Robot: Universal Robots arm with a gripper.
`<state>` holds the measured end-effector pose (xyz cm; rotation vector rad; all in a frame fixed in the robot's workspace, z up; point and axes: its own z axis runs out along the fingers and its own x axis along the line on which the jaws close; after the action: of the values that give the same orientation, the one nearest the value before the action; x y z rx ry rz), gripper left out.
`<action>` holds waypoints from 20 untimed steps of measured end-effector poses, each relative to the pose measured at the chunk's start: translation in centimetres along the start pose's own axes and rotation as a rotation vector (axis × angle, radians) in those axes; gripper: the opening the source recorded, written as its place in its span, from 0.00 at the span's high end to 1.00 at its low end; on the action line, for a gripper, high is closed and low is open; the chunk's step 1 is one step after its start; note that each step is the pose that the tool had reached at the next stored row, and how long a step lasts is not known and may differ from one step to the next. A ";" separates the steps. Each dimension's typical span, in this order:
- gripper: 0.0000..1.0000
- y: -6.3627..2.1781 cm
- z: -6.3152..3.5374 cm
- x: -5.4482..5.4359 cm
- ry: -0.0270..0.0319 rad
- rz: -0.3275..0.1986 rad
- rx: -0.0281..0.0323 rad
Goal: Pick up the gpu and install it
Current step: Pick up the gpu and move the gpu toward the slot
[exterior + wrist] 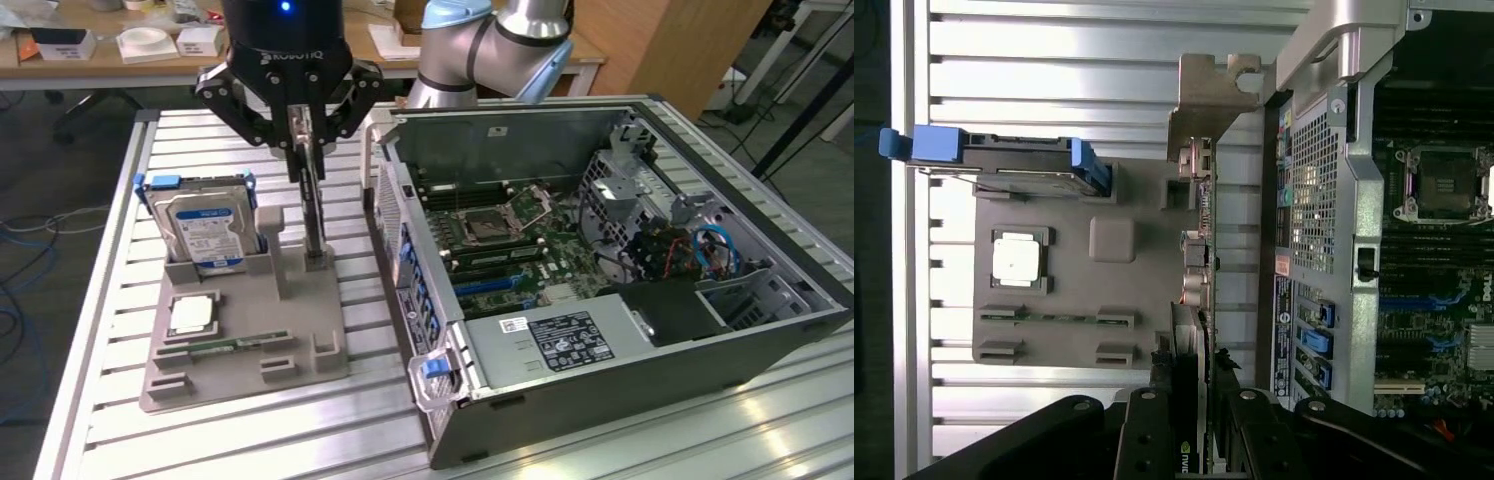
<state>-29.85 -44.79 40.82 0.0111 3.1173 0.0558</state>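
You had the slatted metal table [267, 430] carrying everything. The open computer case [641, 400] lay on its side at the exterior view's right, its motherboard [514, 240] facing up. The arm [494, 40] reached in from behind the case and hung over the grey parts tray [234, 375], which sat just beside the case on the exterior view's left.

Your gripper [307, 150] pointed straight down over the side of the tray nearest the case, with its fingers clamped on the top edge of the gpu [312, 215]. The card stood upright on edge, thin side towards the exterior camera. Its lower end was down at the tray's slotted post, though you could not tell whether it was seated there. In the wrist view the gpu [1197, 300] ran away from the gripper [1199, 400], with its silvery end bracket at the far end.

The hard drive [204, 232] with blue rails stood upright in its own holder near the gpu. A square processor chip [194, 315] lay flat in a pocket in front of the drive. The narrow green memory stick [227, 347] lay beside that.
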 end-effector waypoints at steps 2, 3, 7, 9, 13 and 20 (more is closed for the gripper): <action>0.74 0.00 0.00 0.0 0.0000 0.000 0.0000; 0.74 0.00 -0.01 0.0 0.0001 0.000 0.0001; 0.74 0.00 -0.01 0.0 0.0001 0.000 0.0001; 0.74 0.00 -0.01 0.0 0.0001 0.000 0.0002; 0.74 0.01 0.00 -0.4 0.0002 0.000 0.0001; 0.74 0.02 0.03 -1.6 0.0002 0.000 0.0001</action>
<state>-28.26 -44.79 40.83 0.0110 3.1174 0.0557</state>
